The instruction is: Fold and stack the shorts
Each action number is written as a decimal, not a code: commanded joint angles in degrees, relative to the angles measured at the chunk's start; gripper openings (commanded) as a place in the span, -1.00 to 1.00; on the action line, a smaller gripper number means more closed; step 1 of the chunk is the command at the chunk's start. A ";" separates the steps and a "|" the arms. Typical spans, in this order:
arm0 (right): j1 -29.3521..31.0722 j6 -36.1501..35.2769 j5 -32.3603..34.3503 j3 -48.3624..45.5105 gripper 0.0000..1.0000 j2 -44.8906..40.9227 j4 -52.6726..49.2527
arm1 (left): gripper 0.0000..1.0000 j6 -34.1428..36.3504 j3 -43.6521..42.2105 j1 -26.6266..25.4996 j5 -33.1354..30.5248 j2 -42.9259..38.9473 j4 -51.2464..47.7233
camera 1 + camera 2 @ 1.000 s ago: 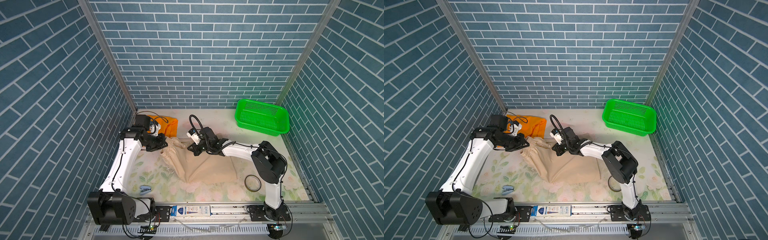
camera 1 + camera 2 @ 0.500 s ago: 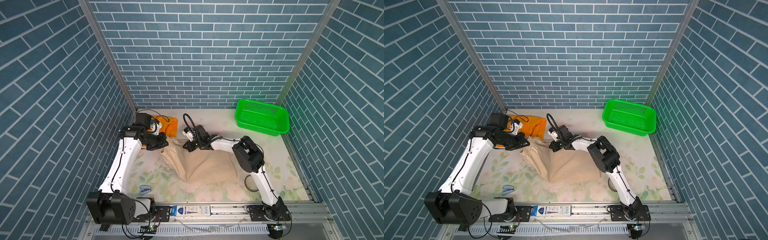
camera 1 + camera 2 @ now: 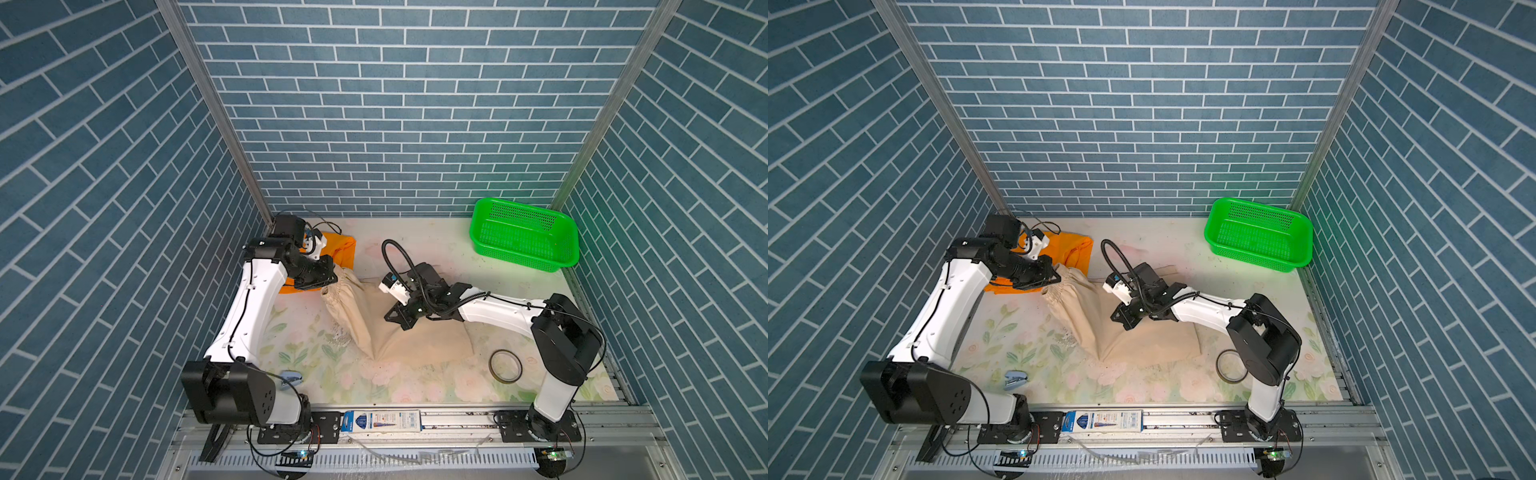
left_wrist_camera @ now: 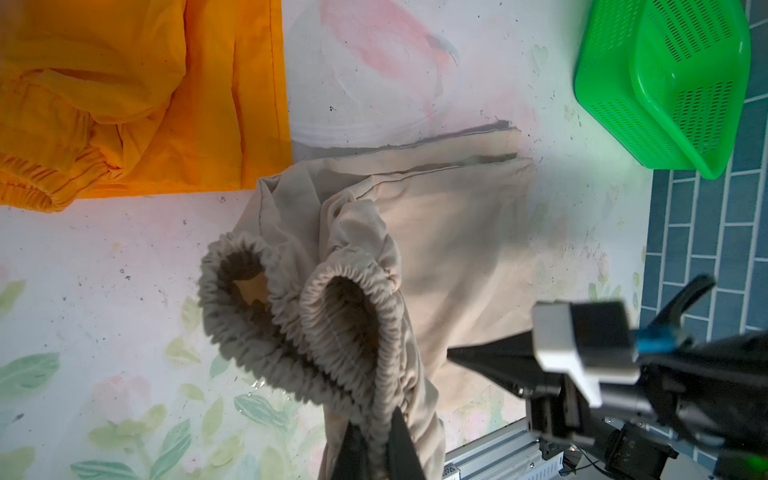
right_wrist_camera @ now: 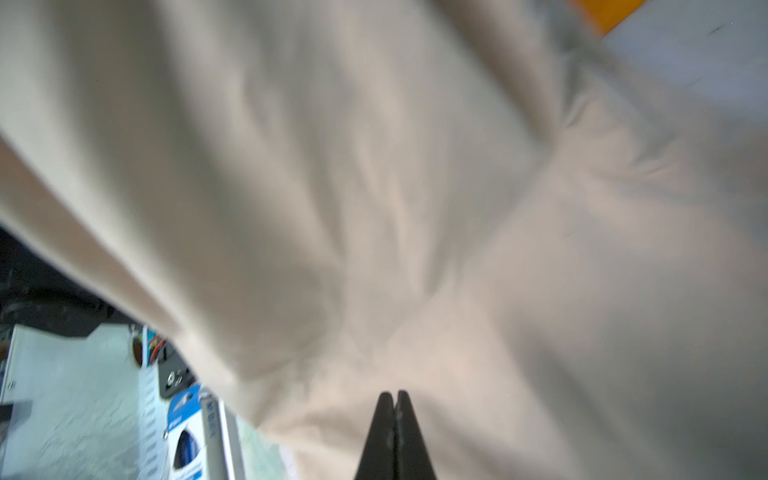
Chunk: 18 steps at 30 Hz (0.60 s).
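In both top views the beige shorts (image 3: 419,340) (image 3: 1142,340) lie spread at the centre of the floral table (image 3: 436,249), with the gathered waistband bunched up toward the left. The left gripper (image 4: 376,419) is clamped on that elastic waistband, lifting it off the table. The right gripper (image 5: 392,394) is over the middle of the beige cloth, jaws pressed together with nothing between them. The orange shorts (image 3: 340,249) lie at the table's upper left, partly hidden by the left arm. A green basket (image 3: 523,237) stands at the upper right.
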 commanded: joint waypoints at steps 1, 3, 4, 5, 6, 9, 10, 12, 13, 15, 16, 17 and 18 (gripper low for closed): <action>3.87 -3.20 -0.66 -3.58 -1.00 -0.74 -2.42 | -1.00 1.64 1.78 -0.24 0.13 0.40 -1.07; 5.38 -2.06 -0.59 -4.49 -1.00 0.26 0.07 | -1.00 2.27 2.82 -0.22 -0.39 0.53 -2.10; 5.80 -1.55 -0.63 -4.68 -1.00 1.36 1.53 | -1.00 2.52 3.25 -0.21 -0.97 0.49 -2.67; 6.13 -1.40 -0.54 -4.17 -1.00 2.89 2.25 | -1.00 2.78 3.73 -0.17 -1.35 0.44 -3.14; 6.27 -1.32 -0.90 -3.49 -1.00 4.46 2.82 | -1.00 2.92 4.02 -0.18 -1.45 0.40 -3.44; 6.64 0.21 -3.28 -0.82 -1.00 9.74 6.25 | -1.00 3.08 4.84 -0.16 -1.21 0.22 -4.23; 7.20 0.97 -3.85 0.04 -1.00 10.99 7.57 | -1.00 3.08 5.14 -0.16 -1.10 0.14 -4.47; 8.53 1.64 -4.30 2.01 -1.00 12.77 8.54 | -1.00 3.10 5.59 -0.16 -1.18 0.03 -4.91; 9.01 2.12 -4.45 2.94 -1.00 13.21 9.05 | -1.00 3.10 5.79 -0.20 -1.34 -0.05 -5.17; 9.09 3.64 -5.71 3.37 -1.00 12.67 10.50 | -1.00 3.10 5.98 -0.16 -1.49 -0.11 -5.53; 9.09 4.42 -5.73 2.60 -1.00 11.40 11.35 | -1.00 3.10 6.05 -0.16 -1.54 -0.16 -5.74; 8.97 4.89 -5.40 1.58 -1.00 9.55 12.11 | -1.00 3.08 6.08 -0.20 -1.65 -0.19 -6.05; 8.83 5.10 -5.02 0.36 -1.00 7.75 12.18 | -1.00 3.10 6.22 -0.29 -1.76 -0.15 -6.34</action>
